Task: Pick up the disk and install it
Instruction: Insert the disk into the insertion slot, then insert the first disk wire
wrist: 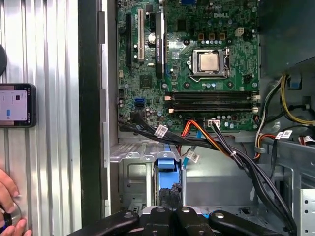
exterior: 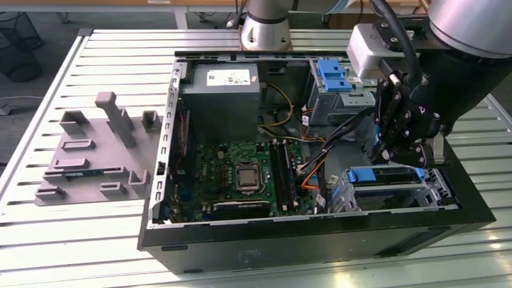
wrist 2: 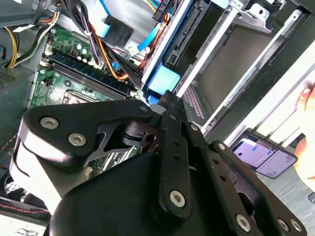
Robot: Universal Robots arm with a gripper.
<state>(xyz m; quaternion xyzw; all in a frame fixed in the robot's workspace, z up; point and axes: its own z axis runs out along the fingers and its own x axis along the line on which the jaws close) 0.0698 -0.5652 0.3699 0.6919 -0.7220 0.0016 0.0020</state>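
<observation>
The disk [exterior: 385, 175] lies in the grey drive cage [exterior: 416, 195] at the front corner of the open computer case, on the exterior view's right. Its blue bracket end [wrist 2: 163, 81] faces the motherboard and is also seen in the first wrist view [wrist: 167, 164]. My black gripper [exterior: 409, 161] hangs right over the cage. It is shut, with its fingertips [wrist 2: 167, 96] together right at the blue bracket. I cannot tell whether they touch it. In the first wrist view the gripper [wrist: 170, 191] points at the same blue end.
Black, orange and blue cables [wrist: 216, 142] run past the cage to the motherboard [exterior: 240, 174]. A second blue bracket [exterior: 332, 75] sits in the rear bay beside the grey power supply [exterior: 222, 90]. A grey slotted fixture [exterior: 96, 150] stands on the table. A phone [wrist: 17, 104] and a person's hand [wrist: 9, 194] lie beside the case.
</observation>
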